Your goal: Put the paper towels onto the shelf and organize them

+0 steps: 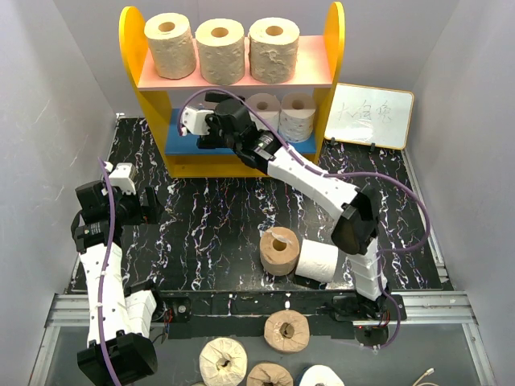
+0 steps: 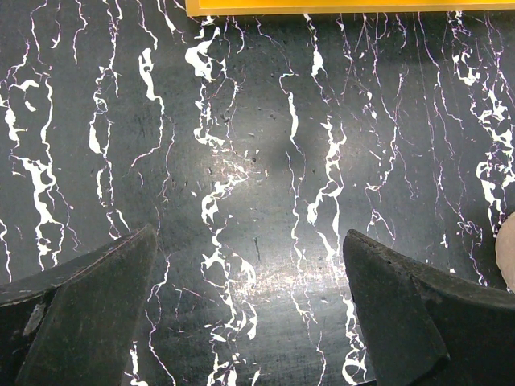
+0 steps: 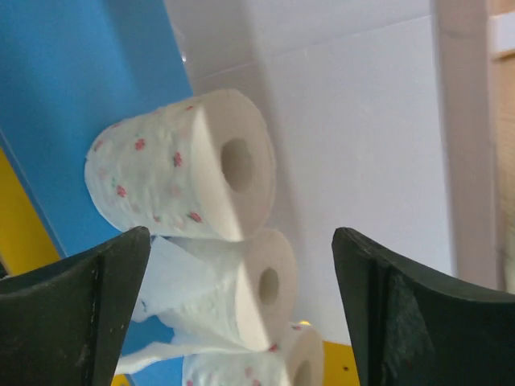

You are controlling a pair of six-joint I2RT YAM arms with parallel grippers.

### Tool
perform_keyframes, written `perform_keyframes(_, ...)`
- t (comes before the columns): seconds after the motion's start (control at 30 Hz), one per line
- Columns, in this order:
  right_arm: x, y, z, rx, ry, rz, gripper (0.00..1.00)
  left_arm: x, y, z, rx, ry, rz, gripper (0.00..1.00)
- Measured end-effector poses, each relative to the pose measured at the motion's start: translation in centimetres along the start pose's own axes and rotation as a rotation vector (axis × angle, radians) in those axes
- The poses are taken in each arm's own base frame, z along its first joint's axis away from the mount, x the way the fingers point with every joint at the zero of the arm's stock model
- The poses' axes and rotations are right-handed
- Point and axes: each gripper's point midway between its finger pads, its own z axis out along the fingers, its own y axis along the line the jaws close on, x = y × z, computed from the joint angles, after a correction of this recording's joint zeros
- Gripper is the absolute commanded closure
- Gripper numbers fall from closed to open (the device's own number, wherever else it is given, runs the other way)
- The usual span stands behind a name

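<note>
The shelf stands at the back, with three tan rolls upright on its pink upper board. White rolls stand on the right of the blue lower board. The right wrist view shows three there: a pink-dotted roll, one trailing a loose sheet, and another dotted one. My right gripper is open and empty at the left of the lower tier. A tan-brown roll and a white roll lie on the table's near edge. My left gripper is open and empty above the table.
A small white writing board leans at the back right. Several more rolls lie below the table's near edge. The shelf's yellow base shows at the top of the left wrist view. Grey walls close in both sides.
</note>
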Motion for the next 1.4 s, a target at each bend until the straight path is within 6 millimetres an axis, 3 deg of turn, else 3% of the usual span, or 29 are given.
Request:
perform_keyframes(0.1,-0.9,-1.1,-2.2,0.088,-0.009,0.039,0.01,0.0,0.0,0.0,0.000,0.000,0.000,0.01)
perform_keyframes(0.2,-3.0,-0.5,-6.7,0.171,-0.068,0.124,0.01,0.0,0.0,0.0,0.000,0.000,0.000,0.01)
perform_keyframes(0.33,-6.7,1.4,-16.3,0.206,-0.227,0.455,0.01,0.1,-0.2,0.0,0.015,0.004,0.013,0.01)
perform_keyframes(0.4,-7.0,-0.7,-19.7,0.221,-0.268,0.663,0.01,0.2,-0.6,-0.1,0.034,0.004,0.021,0.01)
perform_keyframes(0.47,-5.0,-3.9,-23.0,0.288,-0.259,0.866,0.01,0.2,-0.9,-0.2,0.054,0.002,0.026,0.01)
perform_keyframes(0.53,-1.9,-5.9,-26.1,0.365,-0.237,1.036,0.01,0.2,-1.4,-0.3,0.075,-0.003,0.035,0.02)
perform_keyframes(0.6,1.0,-6.0,-28.7,0.416,-0.220,1.157,0.01,0.1,-1.9,-0.4,0.104,-0.004,0.043,0.03)
perform_keyframes(0.7,5.8,-3.1,-31.7,0.469,-0.187,1.354,0.01,-0.3,-3.0,-0.8,0.172,0.007,0.050,0.07)
perform_keyframes(0.83,9.8,0.0,-33.6,0.479,-0.131,1.408,0.01,-1.5,-4.3,-0.6,0.247,0.052,0.089,0.11)
perform_keyframes(0.93,11.7,0.9,-33.2,0.553,0.025,1.390,0.01,-1.4,-6.7,0.1,0.299,0.120,0.211,0.13)
perform_keyframes(1.07,15.4,4.3,-29.3,0.658,0.399,1.213,0.01,0.6,-10.1,0.5,0.383,0.218,0.392,0.16)
perform_keyframes(1.2,19.8,10.9,-26.1,0.588,0.722,0.982,0.02,0.5,-11.1,1.1,0.381,0.277,0.548,0.16)
perform_keyframes(1.3,20.1,13.9,-26.9,0.456,0.758,0.947,0.05,-0.1,-12.0,1.1,0.396,0.275,0.654,0.16)
perform_keyframes(1.4,18.3,14.0,-29.5,0.345,0.610,1.069,0.06,0.1,-13.6,0.6,0.447,0.273,0.760,0.16)
